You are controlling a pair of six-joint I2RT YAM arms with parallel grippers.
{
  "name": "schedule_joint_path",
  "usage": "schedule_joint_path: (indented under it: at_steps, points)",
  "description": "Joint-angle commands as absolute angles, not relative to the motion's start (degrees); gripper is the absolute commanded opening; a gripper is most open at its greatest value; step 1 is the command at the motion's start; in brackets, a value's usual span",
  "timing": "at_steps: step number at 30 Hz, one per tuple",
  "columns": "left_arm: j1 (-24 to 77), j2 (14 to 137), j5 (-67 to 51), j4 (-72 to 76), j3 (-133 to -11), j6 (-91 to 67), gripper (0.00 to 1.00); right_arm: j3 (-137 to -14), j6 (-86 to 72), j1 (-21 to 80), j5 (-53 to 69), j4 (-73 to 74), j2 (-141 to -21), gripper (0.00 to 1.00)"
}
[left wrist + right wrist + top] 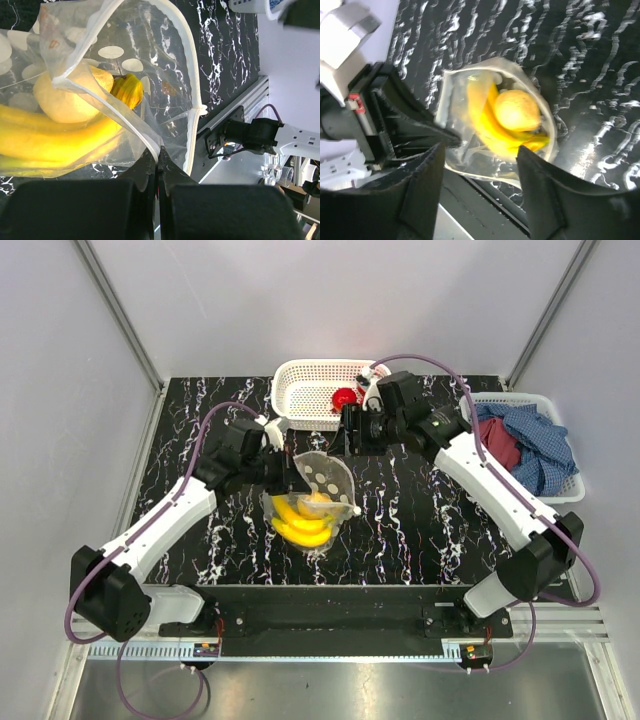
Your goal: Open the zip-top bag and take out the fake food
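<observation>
The zip-top bag [322, 480] hangs open-mouthed over the middle of the table, clear with white dots. My left gripper [159, 150] is shut on its rim beside the zip strip [187, 75]. Inside lie a yellow banana bunch [50, 140] and a round yellow-orange fruit [70, 97]. My right gripper [480, 150] is open and holds nothing. It hovers above the bag's mouth, looking down on the banana bunch [490, 130] and the round fruit [516, 110]. From above, the right gripper [345, 430] sits just behind the bag, the left gripper [288, 472] at the bag's left edge.
A white mesh basket [300, 385] at the back holds a red round fruit [345, 398]. A second white basket [560, 490] at the right holds red and blue cloths [525, 445]. The black marbled table [420, 530] ends at a metal rail in front.
</observation>
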State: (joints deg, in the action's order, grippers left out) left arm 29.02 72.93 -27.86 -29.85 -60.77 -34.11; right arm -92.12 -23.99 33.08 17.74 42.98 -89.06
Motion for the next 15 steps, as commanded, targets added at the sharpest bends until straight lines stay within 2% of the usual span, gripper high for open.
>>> schedule_joint_path:
  at_steps: [1,3,6,15]
  points:
    - [29.4,72.8,-29.1,-27.0,-63.5,-35.6,0.00,-88.7,-25.6,34.7,21.8,38.6,-90.3,0.60]
    - [29.7,72.5,-28.7,-26.9,-63.5,-36.1,0.00,-87.2,-26.9,35.0,23.5,37.6,-91.3,0.51]
    - [29.9,72.1,-28.1,-26.5,-63.3,-36.6,0.00,-85.6,-27.3,35.7,25.0,36.1,-93.3,0.48]
    - [30.7,73.6,-28.5,-26.1,-63.8,-36.0,0.00,-85.5,-24.4,37.4,27.1,35.8,-103.0,0.55]
